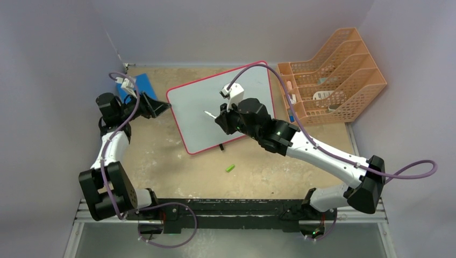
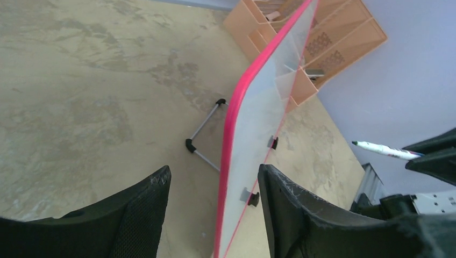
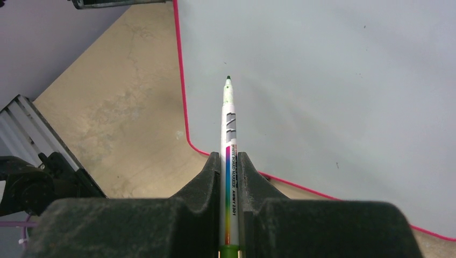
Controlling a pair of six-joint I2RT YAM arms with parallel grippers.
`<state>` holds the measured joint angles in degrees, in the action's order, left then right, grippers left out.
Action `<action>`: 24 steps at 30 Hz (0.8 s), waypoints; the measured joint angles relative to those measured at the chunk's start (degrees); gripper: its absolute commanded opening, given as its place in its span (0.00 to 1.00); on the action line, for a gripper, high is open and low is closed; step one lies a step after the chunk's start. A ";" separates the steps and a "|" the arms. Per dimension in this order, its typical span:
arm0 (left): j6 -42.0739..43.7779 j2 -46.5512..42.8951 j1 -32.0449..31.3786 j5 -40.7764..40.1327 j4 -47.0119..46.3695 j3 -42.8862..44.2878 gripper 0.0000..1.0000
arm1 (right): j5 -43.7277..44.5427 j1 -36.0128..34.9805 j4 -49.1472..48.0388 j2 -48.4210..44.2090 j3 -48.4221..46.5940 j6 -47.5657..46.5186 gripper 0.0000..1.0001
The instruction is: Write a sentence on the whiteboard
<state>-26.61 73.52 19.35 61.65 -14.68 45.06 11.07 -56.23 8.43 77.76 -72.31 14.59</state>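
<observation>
Left wrist view cuts off the whiteboard (image 2: 253, 123).

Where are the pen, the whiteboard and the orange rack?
pen (image 3: 229, 123), right wrist view, on its white barrel.
whiteboard (image 1: 196, 113), top view, on its bare white face.
orange rack (image 1: 371, 67), top view, on its outer wall.

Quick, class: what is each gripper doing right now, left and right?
Left gripper: open, jaws either side of the whiteboard edge, not yet clamped.
Right gripper: closed, holding the marker.
</observation>
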 measured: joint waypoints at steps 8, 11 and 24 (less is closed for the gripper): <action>-5.60 3.67 0.00 8.48 -10.73 -1.60 0.51 | 0.20 -0.02 -2.40 0.76 -0.55 -0.90 0.00; -7.15 6.05 -0.37 10.19 -13.51 -1.60 0.50 | 0.35 -0.09 -3.06 2.08 -1.09 -1.27 0.00; -8.33 10.38 -2.54 12.57 -17.14 -1.11 0.35 | 1.46 -0.39 -4.55 3.67 -1.84 -2.29 0.00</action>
<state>-34.94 83.90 16.82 74.22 -31.81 43.94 12.53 -56.62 3.88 81.43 -74.15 12.29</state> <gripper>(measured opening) 0.392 0.104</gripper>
